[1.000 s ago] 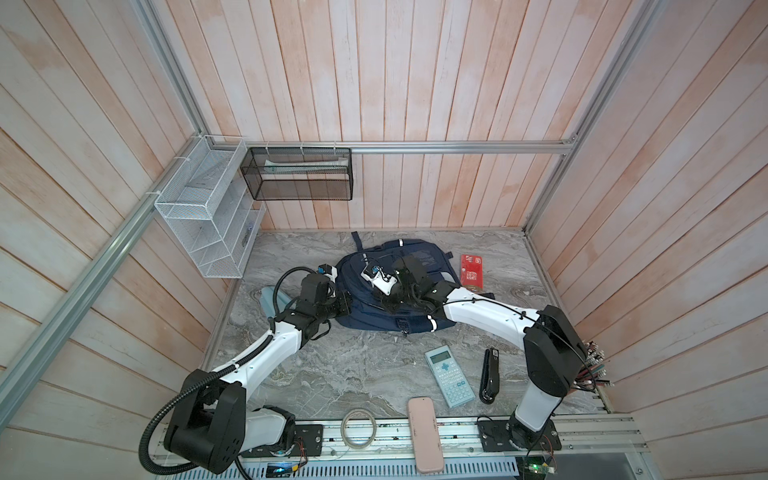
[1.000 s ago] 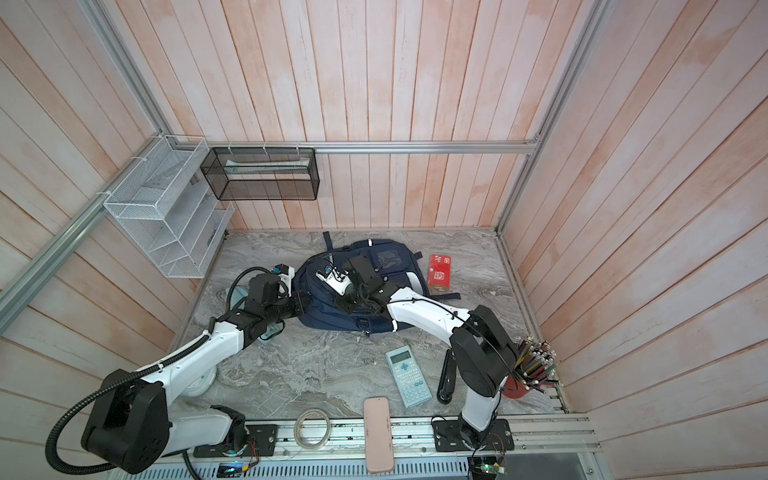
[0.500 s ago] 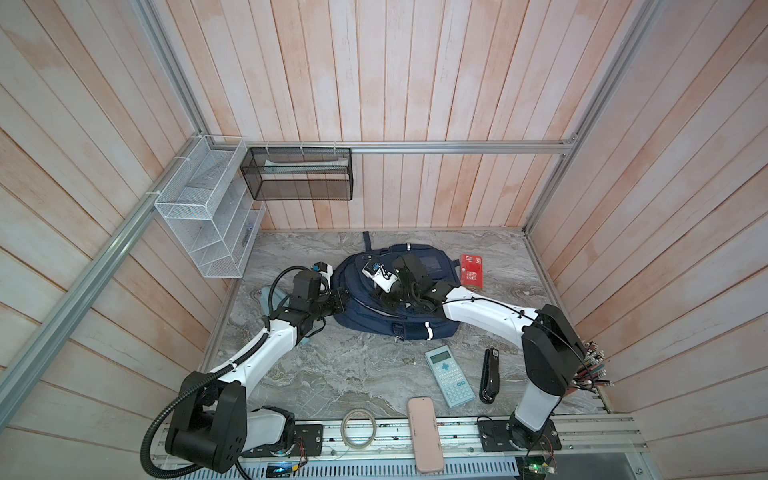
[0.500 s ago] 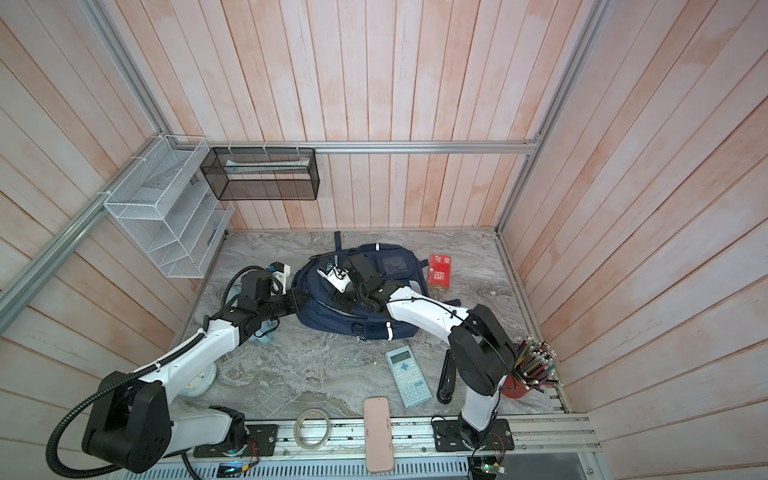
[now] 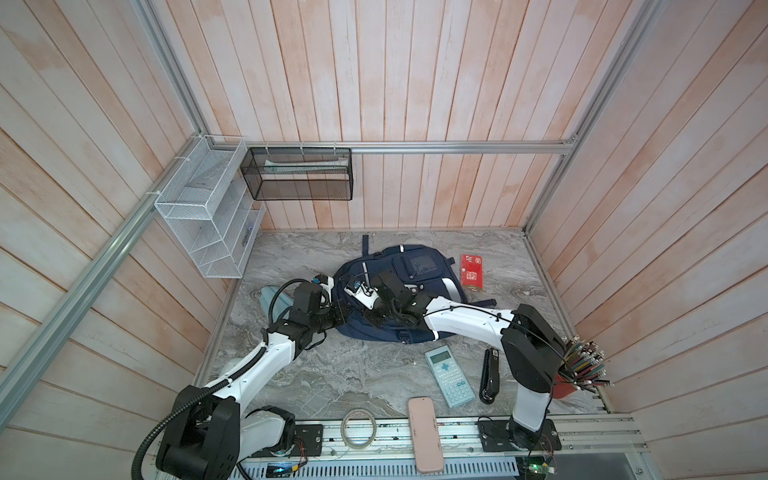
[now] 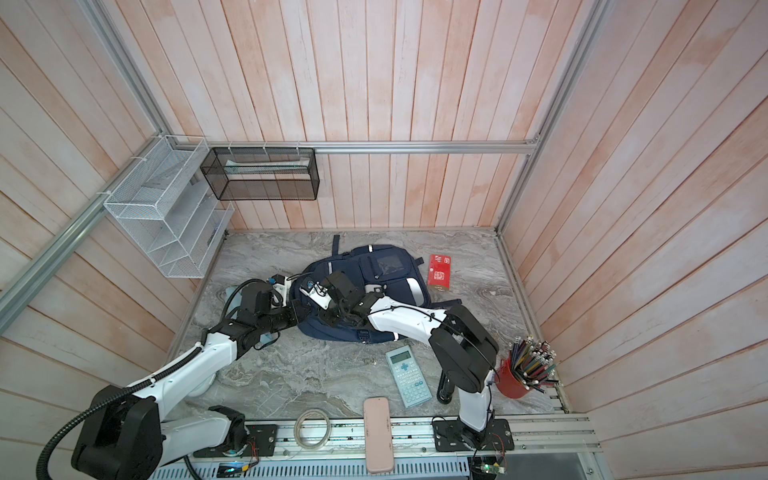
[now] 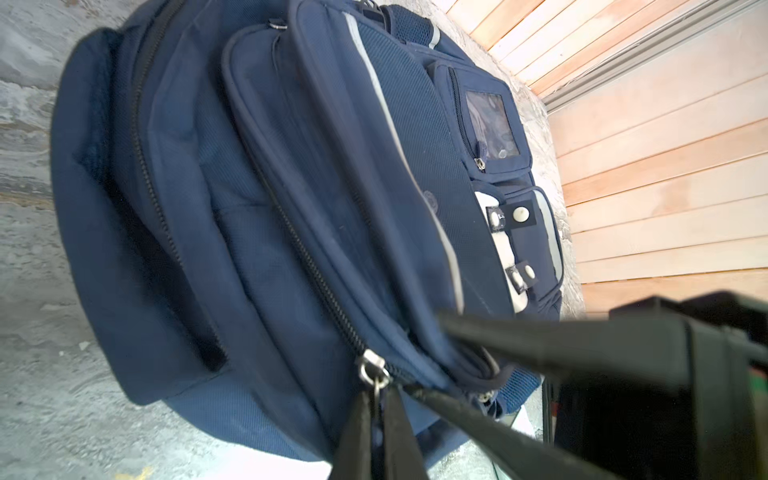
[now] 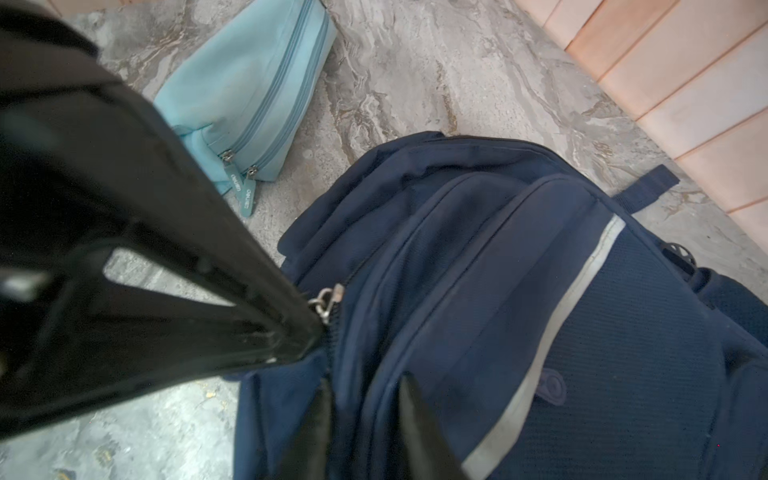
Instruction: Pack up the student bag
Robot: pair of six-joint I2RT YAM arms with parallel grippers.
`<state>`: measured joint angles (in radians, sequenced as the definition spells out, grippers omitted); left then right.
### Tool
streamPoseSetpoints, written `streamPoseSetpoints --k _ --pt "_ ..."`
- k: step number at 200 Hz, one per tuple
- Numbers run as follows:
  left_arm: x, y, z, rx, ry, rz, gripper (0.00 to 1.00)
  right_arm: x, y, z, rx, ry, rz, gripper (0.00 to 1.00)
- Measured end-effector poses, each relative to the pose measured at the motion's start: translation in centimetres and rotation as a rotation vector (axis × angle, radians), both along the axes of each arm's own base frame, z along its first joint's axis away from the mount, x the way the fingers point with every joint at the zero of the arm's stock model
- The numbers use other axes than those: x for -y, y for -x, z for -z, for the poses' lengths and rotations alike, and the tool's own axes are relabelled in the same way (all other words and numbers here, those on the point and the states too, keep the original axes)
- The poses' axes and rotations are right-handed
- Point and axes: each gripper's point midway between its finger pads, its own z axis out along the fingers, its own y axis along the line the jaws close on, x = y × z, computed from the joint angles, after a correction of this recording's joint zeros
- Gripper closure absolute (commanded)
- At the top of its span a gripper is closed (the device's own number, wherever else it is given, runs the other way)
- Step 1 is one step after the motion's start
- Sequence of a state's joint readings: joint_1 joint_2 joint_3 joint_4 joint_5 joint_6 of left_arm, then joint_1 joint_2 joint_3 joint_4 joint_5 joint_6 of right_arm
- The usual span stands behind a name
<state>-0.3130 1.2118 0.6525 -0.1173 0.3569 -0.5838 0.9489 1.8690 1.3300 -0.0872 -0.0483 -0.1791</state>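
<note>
The navy-blue student bag [image 5: 415, 274] [image 6: 386, 266] lies flat mid-table, front pockets up. My left gripper [image 5: 340, 309] [image 6: 300, 309] is at the bag's left edge. In the left wrist view its jaws [image 7: 378, 415] are shut on the metal zipper pull [image 7: 371, 371] of a zipped pocket. My right gripper [image 5: 370, 320] [image 6: 330, 320] presses down on the bag right beside it. The right wrist view shows its fingers [image 8: 320, 415] pinching a fold of the bag's fabric [image 8: 540, 291] next to the same zipper pull [image 8: 326, 301].
A light-blue pouch [image 8: 249, 95] [image 5: 270, 297] lies left of the bag. A red box [image 5: 472, 272] lies at its right. Nearer the front are a calculator [image 5: 449, 376], black stapler [image 5: 489, 376], pink case [image 5: 424, 434], tape roll [image 5: 358, 428] and red pencil cup [image 5: 577, 370].
My left gripper has moved right and nearer along the bag's edge, still holding the zipper pull. The bag has shifted a little. The right gripper stays on the bag.
</note>
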Motion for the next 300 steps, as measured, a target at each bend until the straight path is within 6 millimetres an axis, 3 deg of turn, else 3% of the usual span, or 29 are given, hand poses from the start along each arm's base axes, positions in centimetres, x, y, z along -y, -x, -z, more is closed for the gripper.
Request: streamPoseSetpoints --k 47,88,121,136,158,173,187,197,225,252,270,290,300 --pt "-1.6 -1.5 1.1 -0.025 -0.008 -0.038 1.0 0.0 0.2 0.3 0.015 0.018 -0.024 1.0" --pt "-4.1 -5.1 2.3 -0.062 -0.047 -0.095 1.0 0.4 1.6 1.2 0.051 0.03 -0.098 1.0" --pt "-5.6 -9.9 1.8 -0.045 -0.085 -0.125 1.0 1.3 2.3 0.1 0.107 0.019 -0.143 1.0" --pt "-6.1 -10.7 1.6 -0.035 -0.089 -0.127 1.0 1.6 2.0 -0.5 0.129 0.007 -0.141 1.0" --pt "-6.3 -9.3 1.2 -0.024 -0.095 -0.124 1.0 2.7 1.8 -0.9 0.136 0.002 -0.133 0.99" --pt "-6.7 -7.4 0.7 -0.012 -0.099 -0.129 1.0 3.9 1.9 -1.2 0.133 -0.008 -0.123 0.91" --pt "-6.9 -5.4 0.1 0.001 -0.093 -0.128 1.0 5.2 1.8 -1.5 0.155 -0.009 -0.091 0.9" --pt "-6.8 -4.0 -0.3 0.01 -0.084 -0.122 1.0 6.1 1.6 -1.4 0.173 0.001 -0.057 0.82" --pt "-4.8 -0.8 -0.9 0.023 -0.054 -0.068 1.0 10.2 0.0 0.1 0.149 0.068 0.119 0.54" --pt "-1.7 1.3 -0.3 -0.012 -0.022 0.005 1.0 13.7 -0.7 0.0 0.123 0.071 0.23 0.45" --pt "1.0 2.6 -0.3 -0.024 -0.01 0.07 1.0 13.5 0.9 -2.1 0.139 0.002 0.209 0.43" --pt "3.2 3.7 -0.4 -0.033 0.014 0.125 1.0 11.4 2.9 -4.9 0.188 -0.092 0.126 0.43" --pt "3.6 3.9 -0.4 -0.038 0.021 0.135 1.0 10.2 3.4 -5.3 0.214 -0.105 0.083 0.44"
